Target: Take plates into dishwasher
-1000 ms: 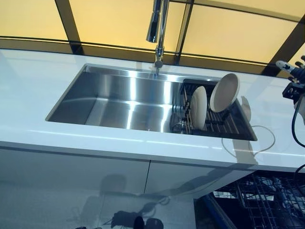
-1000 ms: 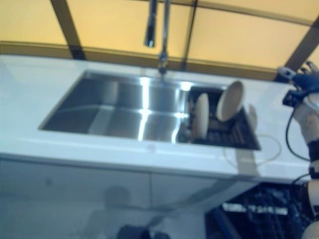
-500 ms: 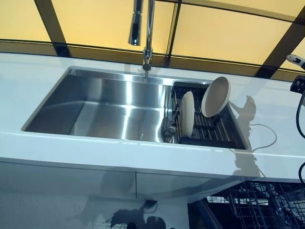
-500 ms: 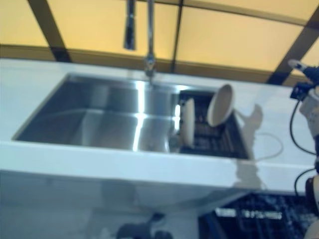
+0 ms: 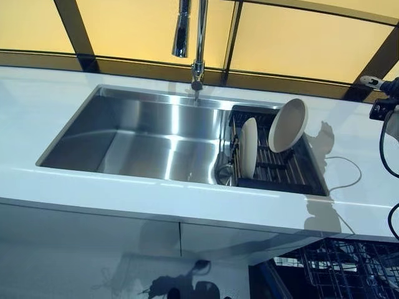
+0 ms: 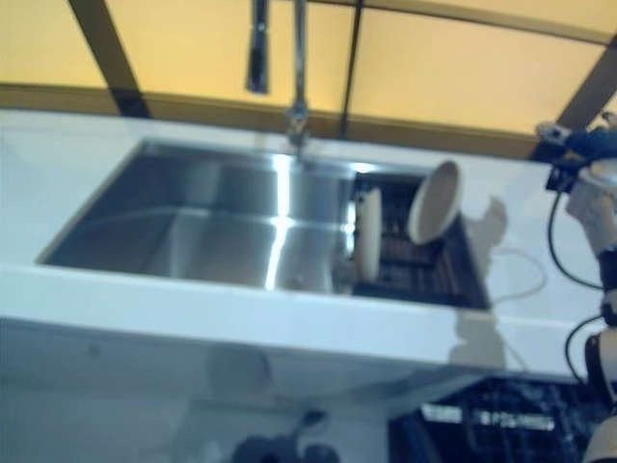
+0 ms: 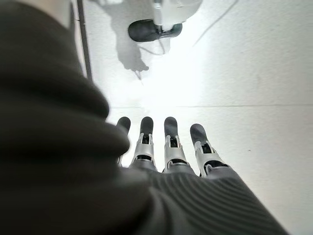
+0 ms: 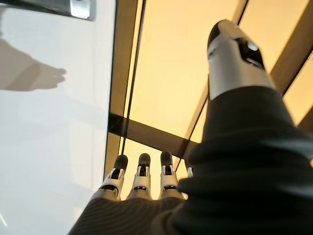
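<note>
Nothing of the task appeared to have been done: no plate had yet been lifted, and both plates were seen standing on edge in the black slatted dish rack (image 5: 282, 169) set into the right end of the stainless steel sink (image 5: 143, 134). The smaller cream round plate (image 5: 249, 147) was held upright near the rack's left side, edge-on to the camera, while the larger cream round plate (image 5: 287, 125) was leaned back at a tilt just beside it, toward the rear of the rack. No other crockery could be made out in the rack, and the main basin of the sink was seen to hold nothing.

The dark wire dishwasher basket (image 5: 349, 271) was shown pulled out below the white glossy countertop (image 5: 56, 103), at the lower right. What lay in it could not be told; only wire grid was made out, and no plate was seen there.

The right hand (image 8: 142, 176) was raised above the countertop to the right of the rack, well apart from the plates; its fingers were seen straight and nothing was held. The left hand (image 7: 166, 142) was hung low over the pale floor (image 7: 244, 88), its fingers likewise straight and empty. Both transfers were therefore judged still to be made, beginning with a reach to the rack.
</note>
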`<state>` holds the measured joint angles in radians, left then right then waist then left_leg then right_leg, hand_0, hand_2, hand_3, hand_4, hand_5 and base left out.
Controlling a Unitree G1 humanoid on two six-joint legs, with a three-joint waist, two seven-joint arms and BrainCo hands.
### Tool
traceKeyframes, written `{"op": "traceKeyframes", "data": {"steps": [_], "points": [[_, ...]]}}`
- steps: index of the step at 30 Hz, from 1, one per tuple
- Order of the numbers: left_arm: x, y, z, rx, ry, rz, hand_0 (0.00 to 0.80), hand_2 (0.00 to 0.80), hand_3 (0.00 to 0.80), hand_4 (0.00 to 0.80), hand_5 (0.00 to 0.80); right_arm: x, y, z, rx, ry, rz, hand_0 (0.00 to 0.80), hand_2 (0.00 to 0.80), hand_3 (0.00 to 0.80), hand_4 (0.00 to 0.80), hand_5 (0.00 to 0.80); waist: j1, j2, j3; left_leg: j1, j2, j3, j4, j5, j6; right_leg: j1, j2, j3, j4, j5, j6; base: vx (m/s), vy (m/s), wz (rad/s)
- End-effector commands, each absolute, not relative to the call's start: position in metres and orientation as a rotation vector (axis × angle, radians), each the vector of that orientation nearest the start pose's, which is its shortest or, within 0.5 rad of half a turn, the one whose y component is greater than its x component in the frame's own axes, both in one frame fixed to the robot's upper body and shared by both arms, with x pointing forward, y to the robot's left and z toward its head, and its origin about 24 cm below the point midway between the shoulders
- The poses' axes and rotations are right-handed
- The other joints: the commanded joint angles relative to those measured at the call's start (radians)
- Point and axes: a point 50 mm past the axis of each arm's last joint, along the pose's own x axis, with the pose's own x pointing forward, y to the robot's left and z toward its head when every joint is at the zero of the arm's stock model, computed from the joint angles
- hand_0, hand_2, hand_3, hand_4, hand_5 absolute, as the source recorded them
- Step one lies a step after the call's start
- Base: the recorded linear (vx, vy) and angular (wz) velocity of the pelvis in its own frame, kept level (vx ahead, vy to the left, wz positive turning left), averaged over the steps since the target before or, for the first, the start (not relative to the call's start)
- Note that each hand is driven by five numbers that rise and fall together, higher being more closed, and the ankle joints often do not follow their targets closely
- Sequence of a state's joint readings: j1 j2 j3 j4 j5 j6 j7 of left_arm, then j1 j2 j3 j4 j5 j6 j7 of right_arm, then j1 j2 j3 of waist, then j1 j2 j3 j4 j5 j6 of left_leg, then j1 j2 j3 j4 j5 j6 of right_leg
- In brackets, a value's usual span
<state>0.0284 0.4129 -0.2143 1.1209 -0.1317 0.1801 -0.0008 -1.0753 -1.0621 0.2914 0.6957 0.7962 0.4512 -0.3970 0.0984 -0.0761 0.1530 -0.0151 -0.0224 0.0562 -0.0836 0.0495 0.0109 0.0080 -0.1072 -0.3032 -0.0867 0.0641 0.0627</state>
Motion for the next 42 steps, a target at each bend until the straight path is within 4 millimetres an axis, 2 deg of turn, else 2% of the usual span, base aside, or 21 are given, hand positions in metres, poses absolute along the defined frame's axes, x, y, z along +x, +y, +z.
{"op": "traceKeyframes", "data": {"steps": [1,6,17,36,42], "points": [[0.085,0.299,-0.141,0.427,1.340,0.142,0.000,0.000,0.000,0.000,0.000,0.341,-0.337,0.344,-0.217,-0.166,-0.647,0.000,0.000,0.000,0.000,0.000,0.024,0.006,0.016,0.004,0.016,0.020,-0.004,-0.094,-0.003,0.009,0.013,-0.018,-0.001,-0.049,0.044,0.055,-0.012,0.15],[0.086,0.301,-0.140,0.430,1.331,0.153,0.000,0.000,0.000,0.000,0.000,0.347,-0.327,0.344,-0.222,-0.156,-0.614,0.000,0.000,0.000,0.000,0.000,0.030,-0.004,0.037,-0.010,0.020,0.015,-0.004,-0.088,-0.008,0.001,0.016,-0.025,-0.001,-0.050,0.039,0.031,-0.022,0.06],[0.086,0.297,-0.141,0.415,1.323,0.170,0.000,0.000,0.000,0.000,0.000,0.350,-0.312,0.353,-0.223,-0.192,-0.582,0.000,0.000,0.000,0.000,0.000,0.033,0.006,0.065,-0.034,0.020,0.007,-0.004,-0.078,-0.017,-0.013,0.017,-0.036,-0.001,-0.057,0.030,0.000,0.000,0.01],[0.087,0.290,-0.144,0.394,1.318,0.160,0.000,0.000,0.000,0.000,0.000,0.360,-0.302,0.333,-0.263,-0.109,-0.512,0.000,0.000,0.000,0.000,0.000,0.028,0.028,0.084,-0.033,0.016,0.012,-0.004,-0.077,-0.019,-0.013,0.012,-0.031,-0.001,-0.061,0.024,0.001,0.002,0.00],[0.087,0.288,-0.145,0.388,1.313,0.160,0.000,0.000,0.000,0.000,0.000,0.364,-0.299,0.321,-0.280,-0.059,-0.484,0.000,0.000,0.000,0.000,0.000,0.026,0.038,0.097,-0.040,0.015,0.015,-0.004,-0.076,-0.020,-0.019,0.010,-0.029,-0.001,-0.062,0.022,0.000,0.000,0.00]]}}
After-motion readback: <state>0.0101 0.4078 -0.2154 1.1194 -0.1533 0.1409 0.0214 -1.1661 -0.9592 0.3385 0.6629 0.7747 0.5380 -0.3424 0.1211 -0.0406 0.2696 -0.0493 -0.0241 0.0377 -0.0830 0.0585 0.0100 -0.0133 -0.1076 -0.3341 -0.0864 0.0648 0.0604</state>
